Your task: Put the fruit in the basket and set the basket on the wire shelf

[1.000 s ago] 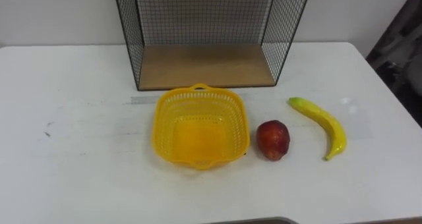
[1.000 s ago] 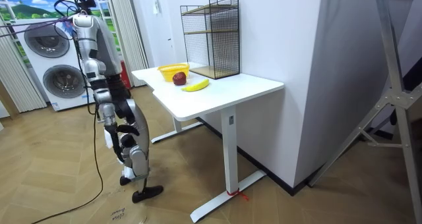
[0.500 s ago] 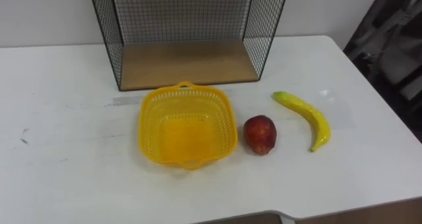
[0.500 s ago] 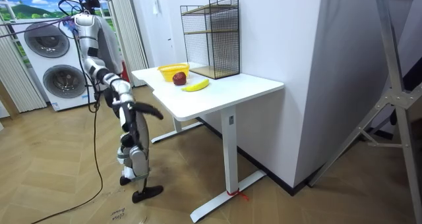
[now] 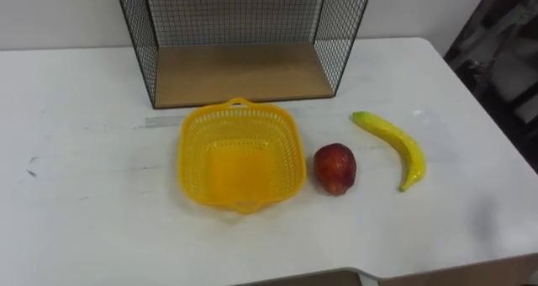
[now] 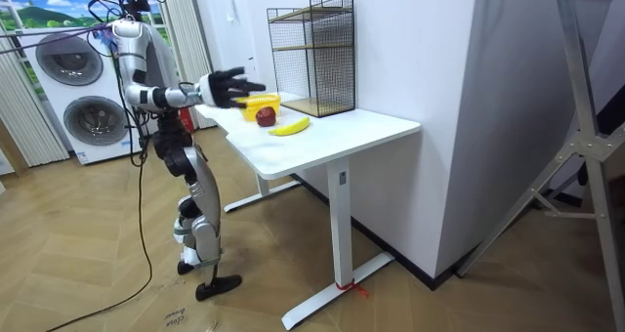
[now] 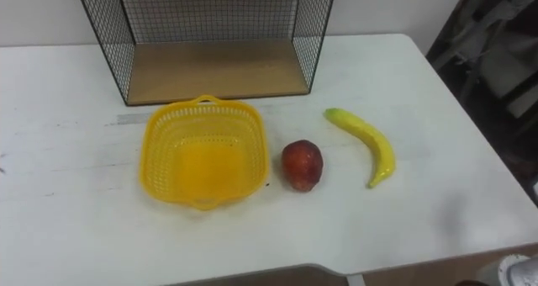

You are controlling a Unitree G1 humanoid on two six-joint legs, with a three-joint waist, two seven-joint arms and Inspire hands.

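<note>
An empty yellow basket (image 5: 188, 164) sits on the white table (image 5: 84, 227), just in front of the black wire shelf (image 5: 239, 74) with its wooden floor. A red apple (image 5: 335, 168) lies close to the basket's right side. Further right lies a yellow banana (image 5: 395, 143). In the room view I stand at the table's long front side, at that view's left. My right hand (image 6: 227, 85) is raised well above table height, open with fingers spread, short of the basket (image 6: 256, 102) and apple (image 6: 266, 116).
The table's right edge (image 5: 487, 143) drops off to dark clutter on the floor. Bare tabletop lies left of the basket. In the room view, washing machines (image 6: 83, 107) stand behind me and a tall white panel (image 6: 508, 127) rises past the table.
My right arm has swung up from beside my body to well above table height, hand spread. The eye view has shifted slightly; fruit and basket have not moved.
</note>
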